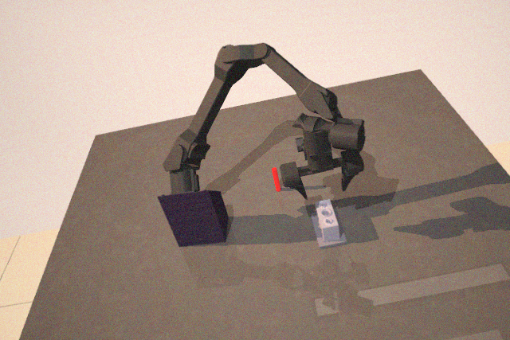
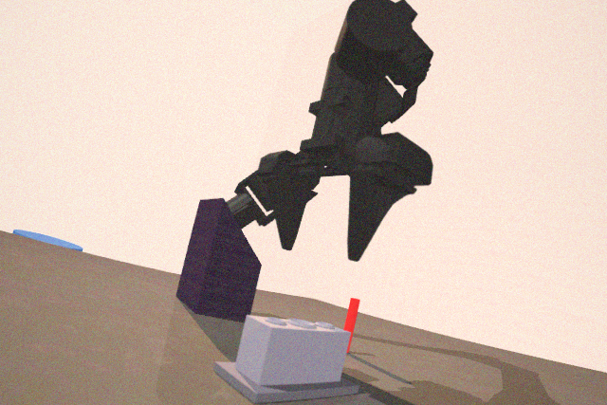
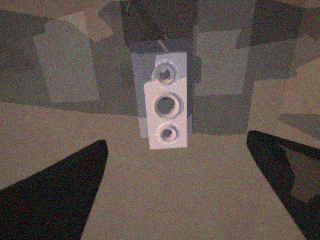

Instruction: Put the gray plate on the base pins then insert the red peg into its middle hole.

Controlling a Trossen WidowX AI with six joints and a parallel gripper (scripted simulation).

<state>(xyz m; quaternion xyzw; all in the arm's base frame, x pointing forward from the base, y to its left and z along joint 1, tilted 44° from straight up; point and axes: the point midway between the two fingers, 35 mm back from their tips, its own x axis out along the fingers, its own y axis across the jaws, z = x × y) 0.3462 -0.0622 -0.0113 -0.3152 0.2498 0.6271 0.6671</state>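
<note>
The gray plate [image 1: 330, 234] [image 2: 303, 356] [image 3: 182, 142], a thick block with three round holes in its top, sits on the flat base [image 2: 240, 381] [image 3: 140, 65]. It looks level with the base, with a thin dark line along its lower edge in the exterior view. The pins are hidden. The red peg [image 1: 276, 180] [image 2: 352, 324] stands upright on the table, toward the arm's side from the plate, and is out of the wrist view. My gripper [image 1: 324, 194] [image 2: 321, 253] [image 3: 176, 141] is wide open and empty, above the plate and clear of it.
The dark purple block [image 1: 193, 219] [image 2: 215, 267] under the arm's foot stands left of the plate in the top view. A blue disc [image 2: 47, 239] shows at the far left in the exterior view. Shadows and pale light patches cross the table [image 1: 123, 287].
</note>
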